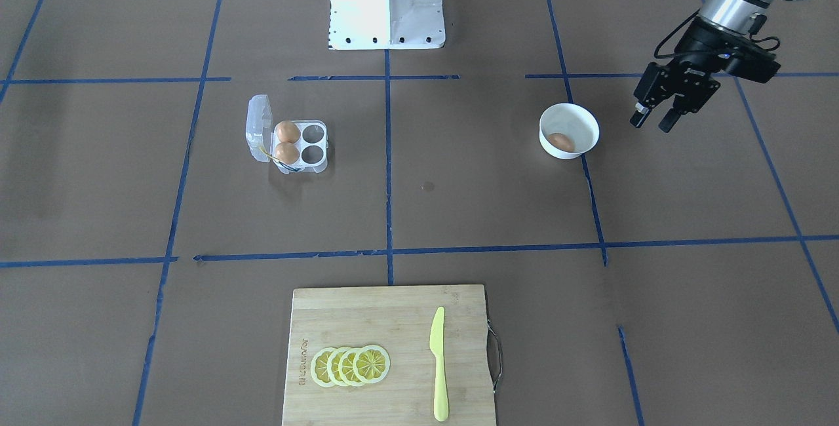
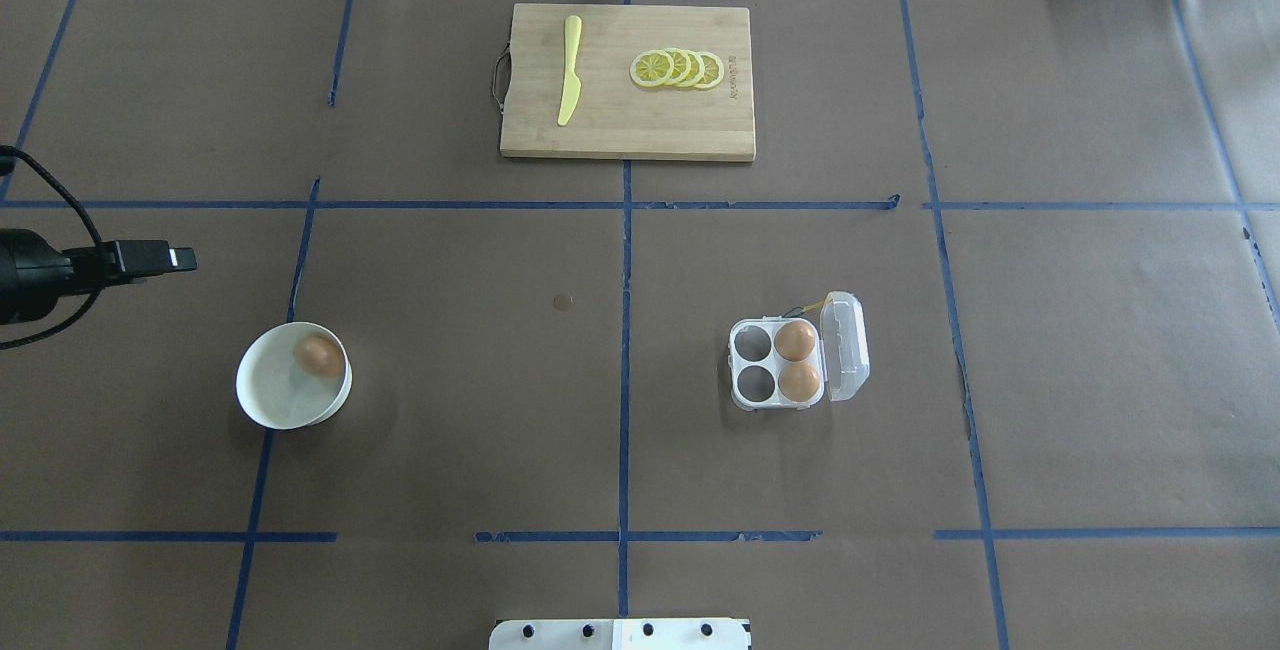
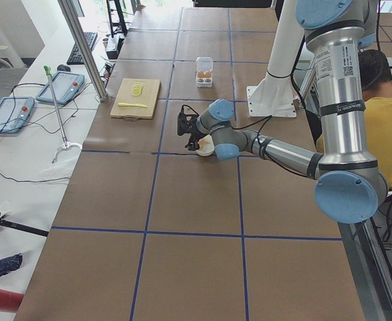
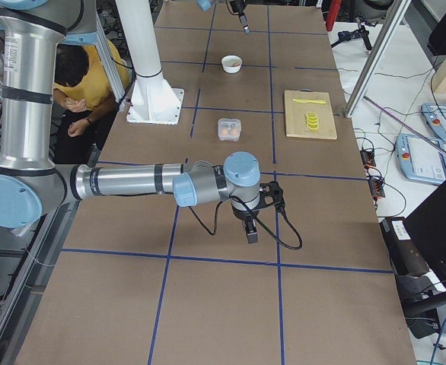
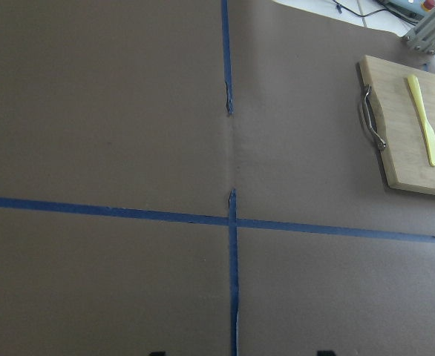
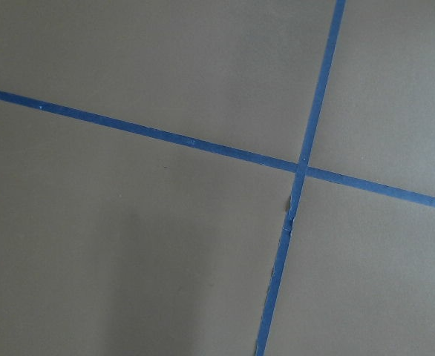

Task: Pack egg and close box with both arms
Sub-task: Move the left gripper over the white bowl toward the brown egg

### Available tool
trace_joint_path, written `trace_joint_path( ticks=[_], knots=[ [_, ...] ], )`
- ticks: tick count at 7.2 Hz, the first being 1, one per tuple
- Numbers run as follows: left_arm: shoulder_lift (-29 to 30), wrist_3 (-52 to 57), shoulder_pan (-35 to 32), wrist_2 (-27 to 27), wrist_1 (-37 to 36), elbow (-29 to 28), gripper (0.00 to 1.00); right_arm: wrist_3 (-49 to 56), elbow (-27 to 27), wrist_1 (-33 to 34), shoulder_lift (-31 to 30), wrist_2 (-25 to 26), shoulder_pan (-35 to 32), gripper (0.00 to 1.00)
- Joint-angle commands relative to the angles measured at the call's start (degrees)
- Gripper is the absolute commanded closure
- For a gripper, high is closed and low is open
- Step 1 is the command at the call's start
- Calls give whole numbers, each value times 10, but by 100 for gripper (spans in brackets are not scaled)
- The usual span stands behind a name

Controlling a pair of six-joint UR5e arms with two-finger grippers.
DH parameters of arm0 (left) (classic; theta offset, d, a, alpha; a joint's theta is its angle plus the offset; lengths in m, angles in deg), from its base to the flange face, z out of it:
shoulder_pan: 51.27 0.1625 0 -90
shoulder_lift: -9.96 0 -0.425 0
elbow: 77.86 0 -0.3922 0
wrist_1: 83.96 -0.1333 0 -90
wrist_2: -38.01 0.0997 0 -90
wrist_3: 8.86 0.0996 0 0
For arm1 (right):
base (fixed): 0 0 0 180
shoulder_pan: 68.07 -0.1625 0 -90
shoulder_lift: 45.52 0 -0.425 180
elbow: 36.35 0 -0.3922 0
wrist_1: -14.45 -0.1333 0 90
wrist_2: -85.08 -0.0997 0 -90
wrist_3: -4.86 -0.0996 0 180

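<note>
The left tool [image 1: 652, 122] hangs released and empty above the table [image 1: 459, 216], its two black fingers [image 1: 667, 126] spread and tilted downward, just beside the white bowl [image 1: 585, 122] on the side away from the box, not touching it. The left arm [image 1: 734, 0] reaches in from the table's end, wrist bent down. The egg [image 1: 560, 141] lies inside the bowl against its wall.

A wide bare stretch of brown table, crossed by blue tape lines [image 1: 388, 170], separates the bowl from the box [image 1: 300, 143]. The box sits with its clear lid [image 1: 257, 128] swung open on the side away from the bowl. Two brown eggs [image 1: 287, 132] fill the cells next to the lid; the two cells [image 1: 312, 153] facing the bowl are empty.

The right arm [image 4: 132, 181] stretches low and nearly level across the table, well apart from the box, its right tool [image 4: 251, 232] pointing down near a tape line; whether it is released or clenched cannot be told.

At the far edge, well apart from everything, a cutting board [image 1: 387, 314] carries lemon slices [image 1: 351, 365] and a yellow knife [image 1: 438, 364].
</note>
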Motion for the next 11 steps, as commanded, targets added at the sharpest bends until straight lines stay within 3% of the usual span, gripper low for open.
trace_joint_path(
  ticks=[1,2,4,11],
  knots=[
    [19,-54,69,44,-63,4,28,0,0,0,-1,0,0,0],
    [49,-72,90,75,-133,4,28,0,0,0,-1,0,0,0],
    [96,-97,114,79,-225,3,32,0,0,0,-2,0,0,0],
    [109,-104,142,89,-238,-24,32,0,0,0,-2,0,0,0]
  ],
)
